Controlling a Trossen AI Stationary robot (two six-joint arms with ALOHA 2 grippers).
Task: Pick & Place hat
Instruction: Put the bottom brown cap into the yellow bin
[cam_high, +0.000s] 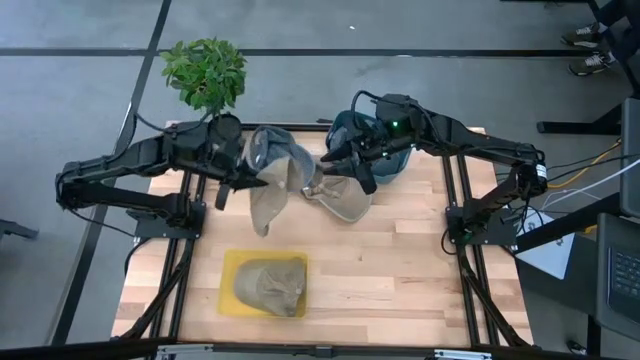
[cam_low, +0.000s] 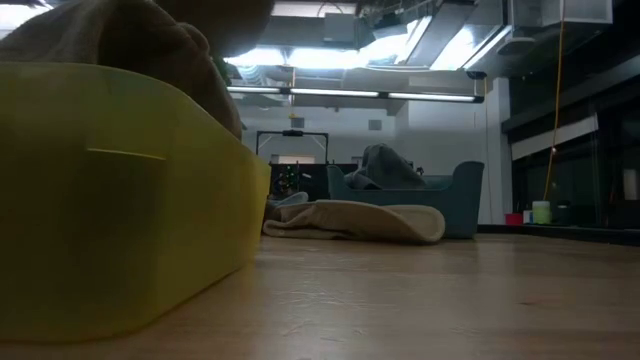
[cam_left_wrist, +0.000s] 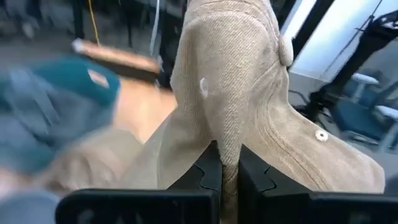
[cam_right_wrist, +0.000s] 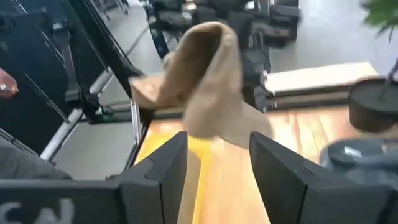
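Closest to the low camera, a yellow bin (cam_low: 110, 200) is seen, and it hides much of the desk (cam_low: 420, 300) behind it. A tan hat (cam_high: 272, 285) is lying inside this bin. Farther back on the desk, another tan hat (cam_high: 343, 200) is spread flat, and a blue bin (cam_low: 420, 195) with grey cloth in it is placed behind that. A green plant (cam_high: 205, 72) in a dark pot is set at the far left corner of the desk.

The hat being moved (cam_left_wrist: 249, 106) is held up in the air above the middle of the desk, between the two arms. It is made of tan ribbed cloth. It is folded, and small round metal studs are seen on it. One edge hangs down toward the desk.

The left hand (cam_left_wrist: 229, 177) is squeezed tight on a fold of this hat. The right hand (cam_right_wrist: 217, 168) is held near the same hat, with its fingers (cam_right_wrist: 163, 168) spread apart and nothing between them. The hat is seen just past those fingers, not touched by them.
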